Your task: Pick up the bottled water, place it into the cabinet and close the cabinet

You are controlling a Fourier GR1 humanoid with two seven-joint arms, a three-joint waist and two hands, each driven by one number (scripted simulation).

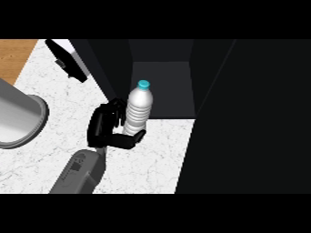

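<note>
- One grey forearm (79, 175) comes up from the near edge of the view, a bit left of the middle, and leans toward the right.
- At its end is the black left hand (104, 127). It sits on the left side of a clear plastic water bottle with a ribbed body and a blue-green cap (138, 109).
- The fingers (112, 109) curl in toward the bottle from the left, and the thumb (130, 139) wraps under the near end of the bottle. So the hand is closed round the bottle, holding it.
- The bottle stands up, with its cap pointing to the far side. Its top half shows against the dark cabinet opening, and its bottom end is over the white marble counter (145, 164).
- Whether the bottle's base touches the counter or is a little above it cannot be told, because the thumb covers that part.
- The dark cabinet (252, 113) fills the right side of the view. Its door is open, and the grey floor of the cabinet (168, 91) shows just behind and to the right of the bottle.
- Nothing shows lying on that grey floor. The bottle is at the front lip of the opening, not deep inside.
- A big round grey metal pot (10, 113) lies on the counter at the left, well apart from the hand.
- A brown wooden patch (7, 57) shows at the far left corner.
- The right hand does not show in the view.
</note>
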